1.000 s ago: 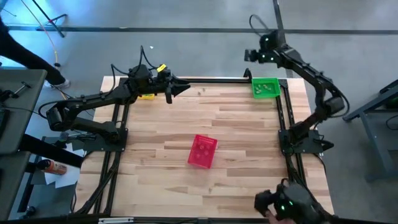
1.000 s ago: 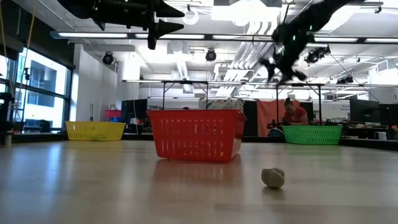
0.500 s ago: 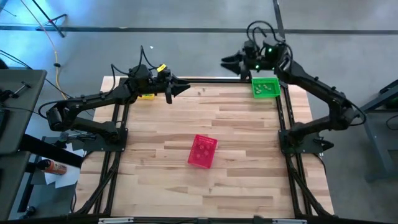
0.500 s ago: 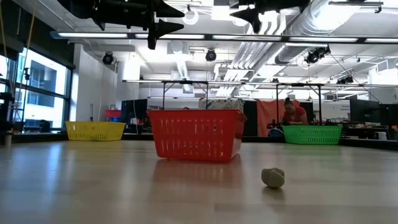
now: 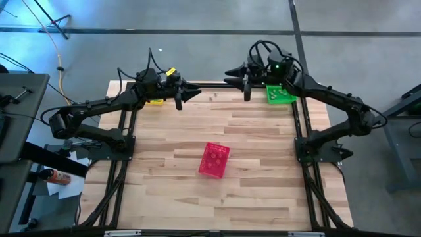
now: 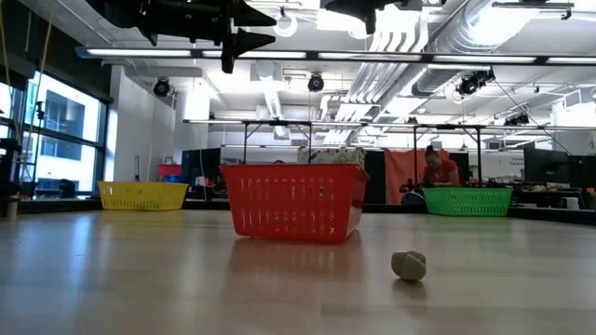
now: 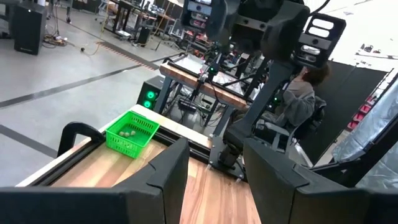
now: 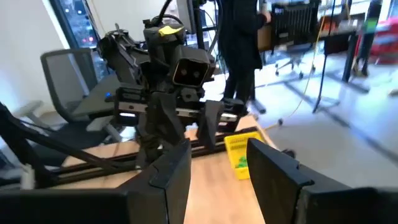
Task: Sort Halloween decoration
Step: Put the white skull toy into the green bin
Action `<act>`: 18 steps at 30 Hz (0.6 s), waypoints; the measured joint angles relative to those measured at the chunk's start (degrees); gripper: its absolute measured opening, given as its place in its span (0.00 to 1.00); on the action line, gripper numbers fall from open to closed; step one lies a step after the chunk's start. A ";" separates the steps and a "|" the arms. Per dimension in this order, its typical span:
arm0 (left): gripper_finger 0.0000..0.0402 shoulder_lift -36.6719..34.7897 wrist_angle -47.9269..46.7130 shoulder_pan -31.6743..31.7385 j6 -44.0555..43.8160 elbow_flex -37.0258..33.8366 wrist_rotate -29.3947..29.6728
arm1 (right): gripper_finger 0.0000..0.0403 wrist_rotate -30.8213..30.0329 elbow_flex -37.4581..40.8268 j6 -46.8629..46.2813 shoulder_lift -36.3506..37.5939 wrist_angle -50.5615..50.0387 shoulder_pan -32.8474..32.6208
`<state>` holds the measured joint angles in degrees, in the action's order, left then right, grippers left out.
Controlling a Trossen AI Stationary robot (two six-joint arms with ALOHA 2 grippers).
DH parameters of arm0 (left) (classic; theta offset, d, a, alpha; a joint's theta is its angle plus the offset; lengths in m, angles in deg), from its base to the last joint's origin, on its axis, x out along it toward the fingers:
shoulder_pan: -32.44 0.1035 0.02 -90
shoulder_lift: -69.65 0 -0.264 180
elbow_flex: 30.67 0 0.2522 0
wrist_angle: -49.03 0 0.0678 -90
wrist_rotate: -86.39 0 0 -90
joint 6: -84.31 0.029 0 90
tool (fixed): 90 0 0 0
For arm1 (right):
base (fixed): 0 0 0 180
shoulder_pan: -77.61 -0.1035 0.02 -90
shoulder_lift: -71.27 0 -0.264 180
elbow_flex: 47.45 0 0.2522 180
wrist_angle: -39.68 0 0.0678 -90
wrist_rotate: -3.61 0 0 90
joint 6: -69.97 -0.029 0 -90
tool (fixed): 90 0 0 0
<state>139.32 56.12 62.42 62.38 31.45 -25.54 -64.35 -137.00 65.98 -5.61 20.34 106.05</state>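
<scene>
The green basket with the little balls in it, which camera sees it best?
The left wrist view: the green basket shows its small trinkets inside. From above, the right arm partly covers it; the low view shows only its side.

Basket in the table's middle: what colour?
The basket is pink-red mesh, clearest in the high view.

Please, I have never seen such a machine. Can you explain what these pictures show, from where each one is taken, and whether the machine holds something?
Two dark robot arms work at a wooden table. One camera looks straight down, one sits at table height, and one rides on each wrist. The left claw and the right claw hover open and empty above the table's far edge, facing each other. On the table stand a red basket in the middle, a yellow basket and a green basket at the far corners. A small grey-green trinket lies loose on the wood.
</scene>
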 joint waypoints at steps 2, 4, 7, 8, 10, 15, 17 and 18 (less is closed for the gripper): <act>0.36 0.00 -0.03 0.00 0.00 0.00 0.00 | 0.38 -0.06 0.00 -2.63 0.00 -0.57 -0.44; 0.36 0.00 -0.03 0.00 0.02 0.00 0.00 | 0.38 -0.04 0.00 -4.07 0.00 -0.53 -0.71; 0.36 0.00 -0.08 -0.02 0.01 0.00 0.00 | 0.38 -0.04 0.00 -9.55 0.00 -0.69 -1.13; 0.36 0.00 -0.08 -0.02 -0.04 0.00 -0.01 | 0.38 -0.03 0.00 -11.96 0.00 -0.77 -1.29; 0.36 0.00 -0.08 -0.02 -0.44 0.00 -1.14 | 0.38 -0.06 0.00 -15.64 0.00 -0.90 -1.89; 0.36 0.00 -0.04 -1.08 -2.08 0.00 -9.63 | 0.38 0.92 0.66 -20.95 -0.01 -1.38 -5.86; 0.36 0.00 -0.05 -2.85 -4.73 0.00 -11.29 | 0.38 1.14 0.66 -21.90 0.00 -2.02 -8.84; 0.36 0.00 -0.05 -3.90 -5.92 0.00 -12.09 | 0.38 1.14 0.66 -21.87 0.00 -2.66 -10.67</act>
<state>139.32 56.06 58.52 56.46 31.45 -37.62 -63.21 -136.35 44.11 -5.61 17.68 95.38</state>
